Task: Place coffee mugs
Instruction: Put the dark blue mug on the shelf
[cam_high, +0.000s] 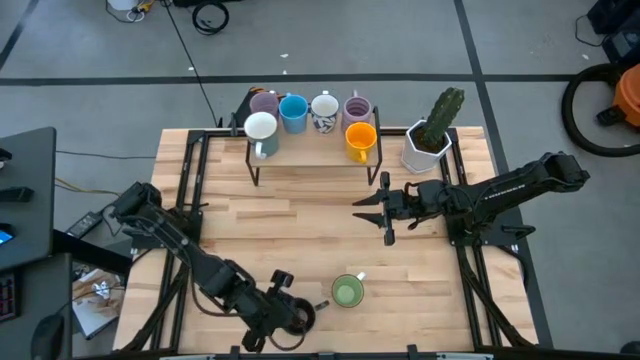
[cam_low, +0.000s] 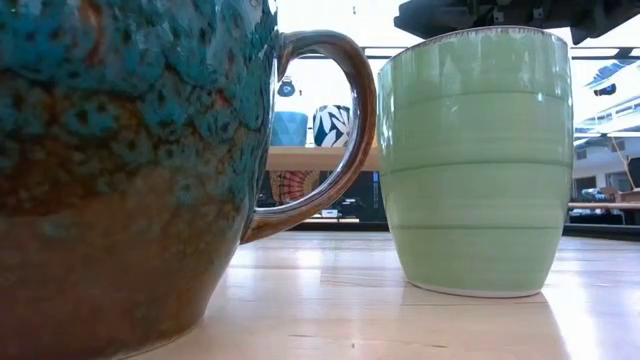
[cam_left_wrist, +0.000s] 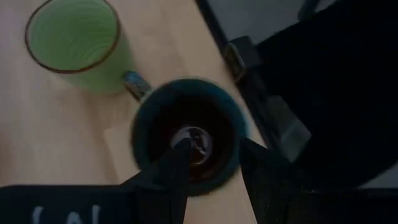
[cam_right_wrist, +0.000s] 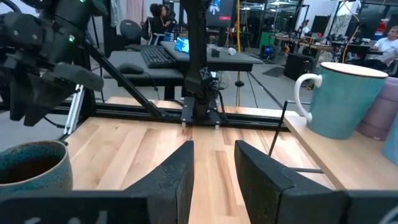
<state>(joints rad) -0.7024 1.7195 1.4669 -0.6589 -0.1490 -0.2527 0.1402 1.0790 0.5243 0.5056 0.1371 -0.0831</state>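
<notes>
A dark brown mug with a teal glaze stands upright on the wood table by the near edge, also seen close up in the low view. My left gripper hangs open just above its mouth and touches nothing. Beside it stands a green mug, its base on the table. Several more mugs, among them lilac, blue and orange, stand on a low shelf at the far side. My right gripper hovers open over mid-table, level, holding nothing.
A white faceted pot with a cactus stands right of the shelf. Black frame rails run along the table's left and right sides. Bare wood lies between the shelf and the two mugs. People and desks show in the room beyond.
</notes>
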